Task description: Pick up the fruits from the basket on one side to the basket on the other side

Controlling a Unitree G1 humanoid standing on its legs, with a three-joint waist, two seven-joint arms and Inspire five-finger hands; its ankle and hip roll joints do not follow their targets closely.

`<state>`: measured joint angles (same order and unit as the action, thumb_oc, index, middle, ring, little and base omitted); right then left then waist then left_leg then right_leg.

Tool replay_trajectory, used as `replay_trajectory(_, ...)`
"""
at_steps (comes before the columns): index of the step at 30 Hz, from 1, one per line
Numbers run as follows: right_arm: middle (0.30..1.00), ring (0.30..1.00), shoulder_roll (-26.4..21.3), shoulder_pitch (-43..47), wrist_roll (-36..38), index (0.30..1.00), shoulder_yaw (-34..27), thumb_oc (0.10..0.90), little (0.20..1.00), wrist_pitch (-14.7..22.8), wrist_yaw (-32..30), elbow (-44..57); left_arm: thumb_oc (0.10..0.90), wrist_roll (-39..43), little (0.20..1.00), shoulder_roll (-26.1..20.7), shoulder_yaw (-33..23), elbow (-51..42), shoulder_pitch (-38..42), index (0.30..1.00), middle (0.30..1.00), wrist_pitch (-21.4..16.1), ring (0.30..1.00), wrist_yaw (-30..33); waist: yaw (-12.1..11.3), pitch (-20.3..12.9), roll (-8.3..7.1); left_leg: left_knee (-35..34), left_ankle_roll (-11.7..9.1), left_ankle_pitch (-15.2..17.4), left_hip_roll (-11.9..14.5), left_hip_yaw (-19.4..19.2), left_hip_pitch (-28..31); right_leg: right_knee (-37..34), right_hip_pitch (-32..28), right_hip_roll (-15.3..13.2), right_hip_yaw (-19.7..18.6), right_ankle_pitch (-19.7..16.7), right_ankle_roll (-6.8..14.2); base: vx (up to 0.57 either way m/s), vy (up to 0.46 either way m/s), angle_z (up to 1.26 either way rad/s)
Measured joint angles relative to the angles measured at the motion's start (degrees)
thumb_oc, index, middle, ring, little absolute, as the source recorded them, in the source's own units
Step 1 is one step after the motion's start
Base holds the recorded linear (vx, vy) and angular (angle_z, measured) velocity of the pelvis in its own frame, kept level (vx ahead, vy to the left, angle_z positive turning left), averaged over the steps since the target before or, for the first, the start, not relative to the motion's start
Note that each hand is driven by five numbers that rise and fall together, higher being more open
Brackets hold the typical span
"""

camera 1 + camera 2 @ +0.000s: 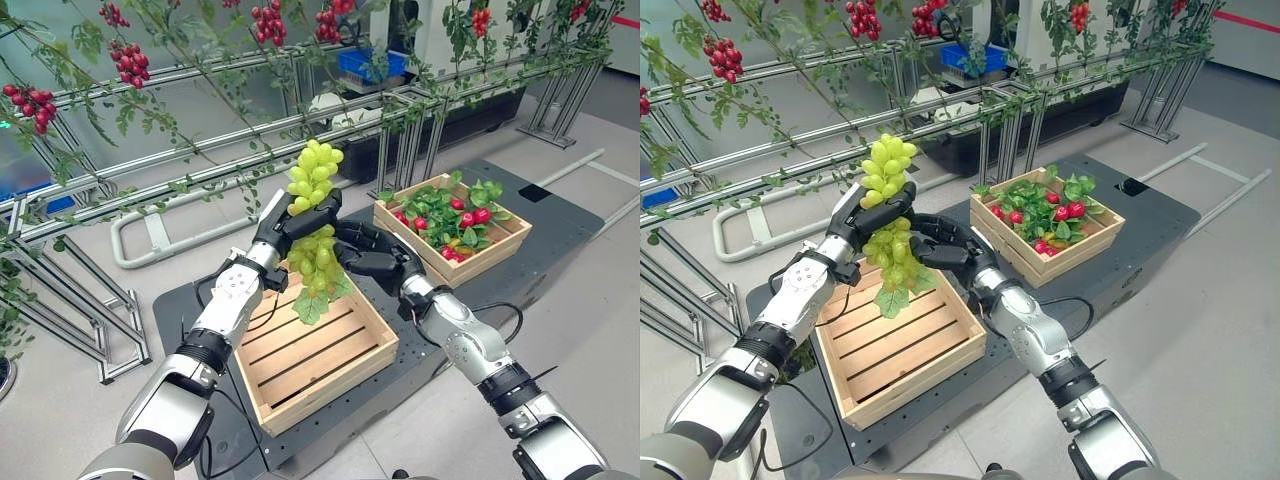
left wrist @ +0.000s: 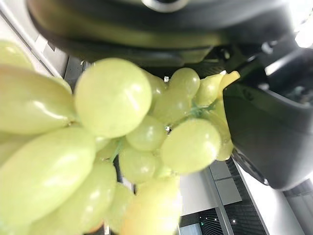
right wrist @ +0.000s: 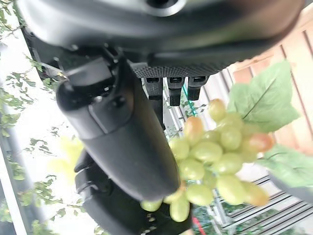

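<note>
Dark fingers of the left robot hand [image 1: 290, 222], with the right robot hand [image 1: 372, 255] open beside it, are curled around the green grape bunch [image 1: 316, 215], held above the far edge of the empty wooden crate [image 1: 320, 360], left of the fruit-filled crate [image 1: 500, 245].

L robot hand [image 1: 290, 222], w/ R robot hand [image 1: 372, 252] open beside it, curled round green grape bunch [image 1: 316, 215], held above empty wooden crate [image 1: 305, 352]. 2nd crate [image 1: 500, 243] w/ red fruit [image 1: 470, 217] & leaves to the right.
</note>
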<state>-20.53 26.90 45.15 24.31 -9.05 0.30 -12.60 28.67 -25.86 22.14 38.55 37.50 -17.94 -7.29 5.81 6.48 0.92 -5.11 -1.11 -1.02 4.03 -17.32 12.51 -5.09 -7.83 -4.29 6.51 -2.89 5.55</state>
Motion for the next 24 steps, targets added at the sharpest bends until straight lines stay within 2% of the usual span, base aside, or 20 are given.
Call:
replay_trajectory(11, 0.900, 0.900, -3.20, -0.82, 0.58, 0.900, -1.77, 0.800, 0.900, -1.24, 4.17, 1.76, 0.422, -1.49, 0.333, -4.10, -0.01, -0.04, -1.10, 0.333, 0.333, -0.01, 0.333, -0.85, 2.73, 0.06, -0.07, -0.03, 0.00, 0.01, 0.07, -0.23, -0.20, -0.02, 0.28, 0.05, -0.10, 0.00, 0.01, 0.00, 0.000, 0.00)
replay_trajectory(24, 0.900, 0.900, -3.35, -1.64, 2.77, 0.900, -1.73, 0.800, 0.900, -2.62, 7.87, 2.32, 0.417, -1.27, 0.326, -4.88, -0.02, -0.05, -1.10, 0.326, 0.326, -0.01, 0.326, -1.67, 2.62, 0.47, 0.62, -0.03, -0.01, 0.01, 0.06, -0.23, -0.28, -0.05, 0.35, -0.03, -0.14, 0.00, 0.00, 0.00, 0.000, 0.00)
